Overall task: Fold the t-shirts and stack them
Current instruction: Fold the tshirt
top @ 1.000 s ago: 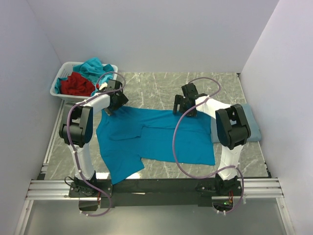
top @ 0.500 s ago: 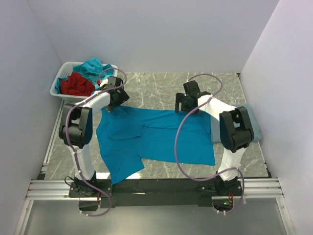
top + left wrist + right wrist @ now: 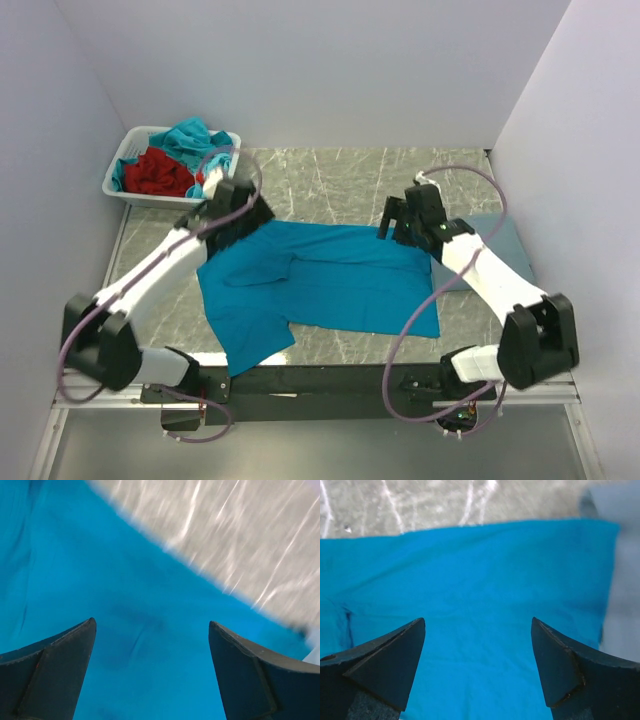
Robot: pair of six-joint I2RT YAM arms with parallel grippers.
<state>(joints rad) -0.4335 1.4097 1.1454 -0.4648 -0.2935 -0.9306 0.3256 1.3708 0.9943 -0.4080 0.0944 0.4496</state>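
Both wide open, holding nothing: left fingers (image 3: 50,672), right fingers (image 3: 580,672). Beneath, teal t-shirt (image 3: 330,285): soft, limp, light; best pinched at edge just ahead.

**Both arms stretched forward, jaws wide**

The left arm (image 3: 160,270) reaches diagonally forward and to the right. The left gripper (image 3: 150,625) points down with its fingers spread wide. The right arm (image 3: 495,285) slants forward and to the left, and the right gripper (image 3: 477,622) gapes likewise.
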